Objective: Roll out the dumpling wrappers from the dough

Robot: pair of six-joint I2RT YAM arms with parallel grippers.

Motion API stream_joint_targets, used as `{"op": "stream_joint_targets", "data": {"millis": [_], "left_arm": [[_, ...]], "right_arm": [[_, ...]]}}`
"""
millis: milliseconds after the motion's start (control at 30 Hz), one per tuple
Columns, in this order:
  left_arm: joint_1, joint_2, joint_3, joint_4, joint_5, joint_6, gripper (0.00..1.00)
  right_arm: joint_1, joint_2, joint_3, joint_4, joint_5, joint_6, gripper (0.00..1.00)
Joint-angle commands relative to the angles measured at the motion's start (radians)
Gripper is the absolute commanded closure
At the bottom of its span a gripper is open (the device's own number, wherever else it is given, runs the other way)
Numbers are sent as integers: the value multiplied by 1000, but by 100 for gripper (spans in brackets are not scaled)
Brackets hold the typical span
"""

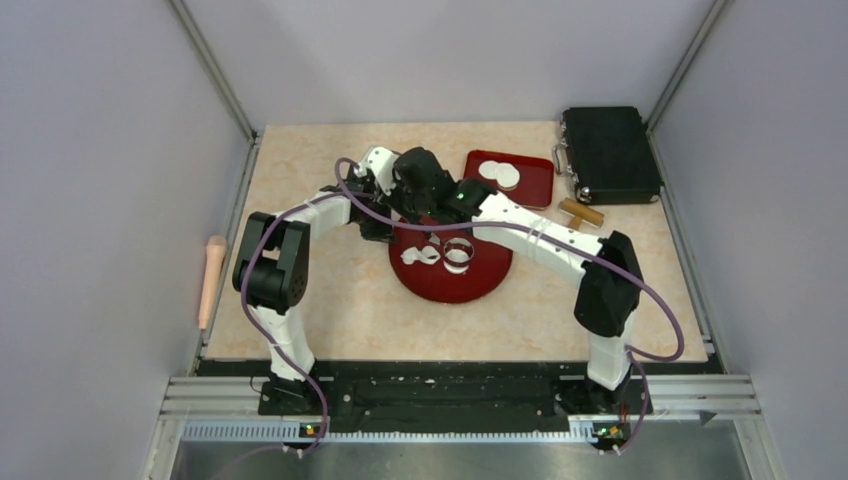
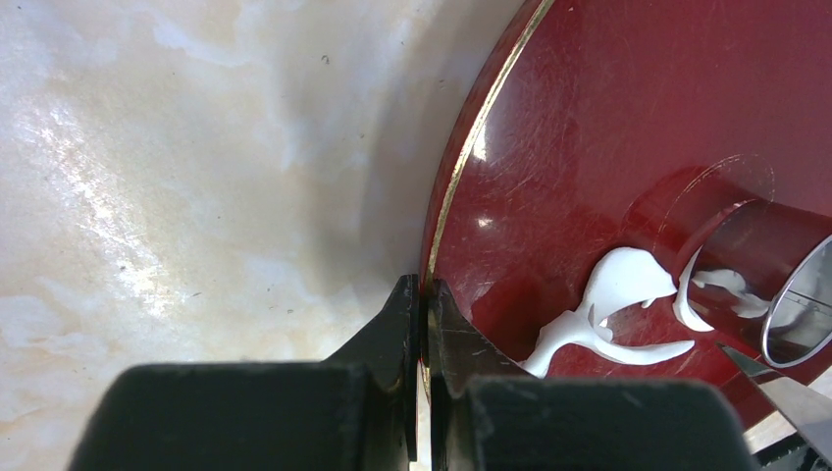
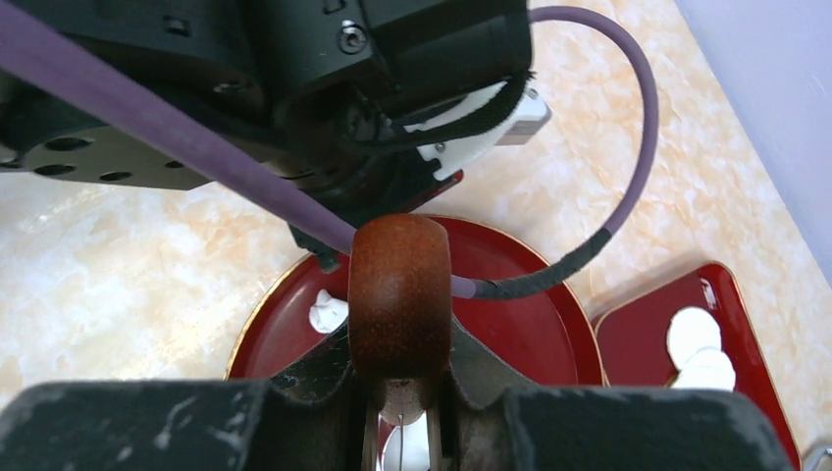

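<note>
Ragged white dough (image 2: 618, 294) scraps lie on the round red plate (image 2: 628, 128), beside a small metal ring (image 2: 800, 314) with a white scrap inside it. From above, the dough (image 1: 420, 255) and ring (image 1: 458, 252) sit mid-plate. My left gripper (image 2: 424, 287) is shut on the plate's gold rim. My right gripper (image 3: 400, 339) is shut on a brown wooden handle (image 3: 399, 294) above the plate, and what hangs below the handle is hidden. Two round dumpling wrappers (image 1: 500, 173) rest on the square red tray (image 1: 535, 185), which also shows in the right wrist view with the wrappers (image 3: 697, 339).
A black case (image 1: 610, 155) stands at the back right, with a small wooden tool (image 1: 580, 213) in front of it. A pale rolling pin (image 1: 212, 275) lies along the left edge. Both arms crowd over the plate's far side, with the right arm's purple cable (image 3: 643, 128) looping there.
</note>
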Motion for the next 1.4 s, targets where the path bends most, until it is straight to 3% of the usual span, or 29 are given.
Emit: {"op": "stream_joint_targets", "data": {"millis": [0,433,767,1100,1367], "left_arm": [[10,-24,-17,-53,17,4,98],[25,-38,-23,-45,34,0,95],[39,-41,-28,-42,55,-3,95],[47,-45,-31,-42,66,-7,97],[49,-43,-35,-40,73,-8,100]], "right_arm": [[7,0,19,79,149,75,100],[46,90,42,86,334,332,100],[71,115,30,108,427,344,100],[71,108,-20,103,247,387,100],[63,95,70,49,35,415,100]]}}
